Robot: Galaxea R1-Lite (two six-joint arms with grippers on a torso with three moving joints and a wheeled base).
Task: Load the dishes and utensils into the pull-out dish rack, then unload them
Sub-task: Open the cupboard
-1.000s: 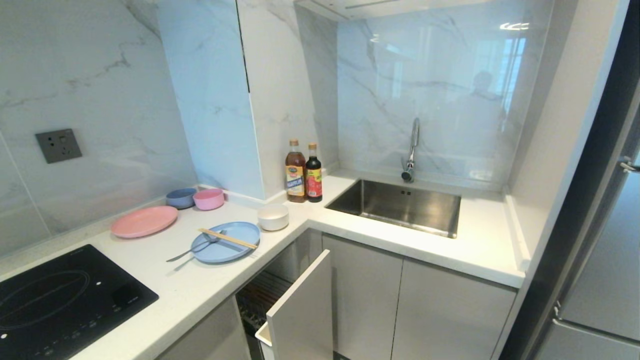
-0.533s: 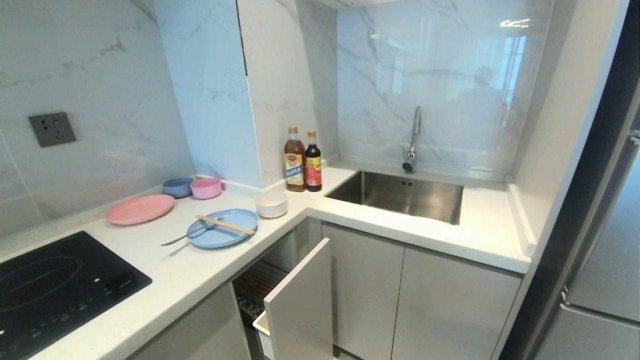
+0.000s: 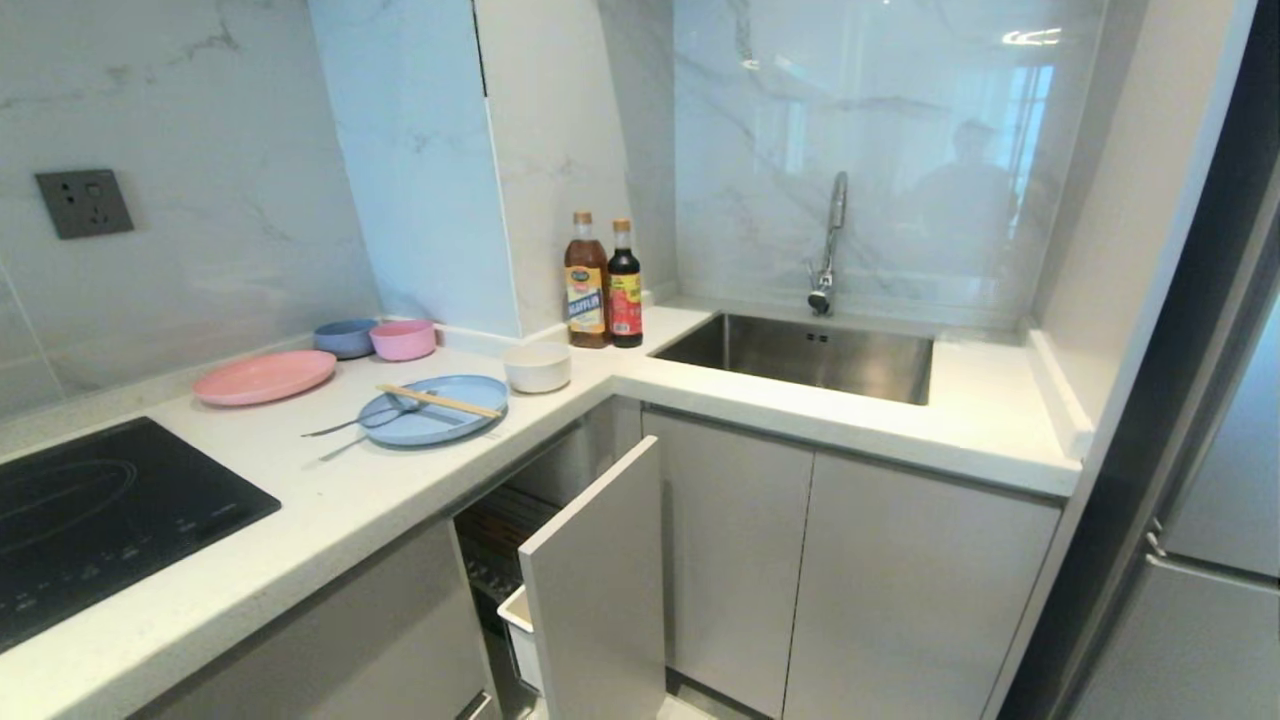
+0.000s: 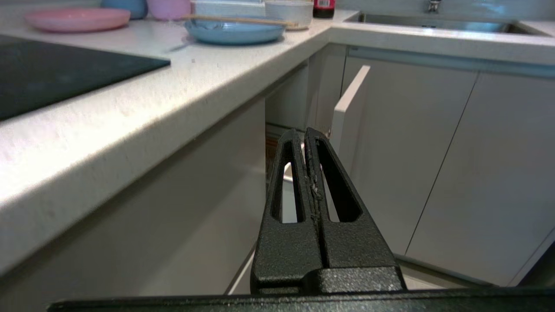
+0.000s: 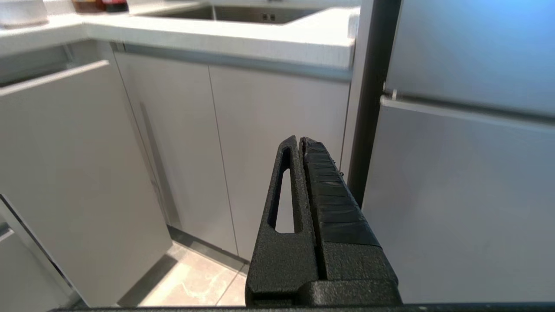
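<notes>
So the blue plate [image 3: 435,411] is sitting on the counter [image 3: 330,500] right by its front edge, near the inside corner. The chopsticks [image 3: 438,401] are lying across the plate, and the fork [image 3: 350,424] is resting with its head on the plate and its handle sticking out toward the cooktop [image 3: 90,510]. The white bowl [image 3: 538,366] is standing just beside the plate, closer to the corner. The rack [image 3: 585,570] is sitting pulled out under the counter edge, with wires and a white tray corner showing behind its front. The left gripper [image 4: 305,132] is hanging low in front of the rack with its fingers pressed together, holding nothing. The right gripper [image 5: 299,141] is the same, fingers together, facing the cabinet doors [image 5: 277,143] beside the fridge [image 5: 468,173].
</notes>
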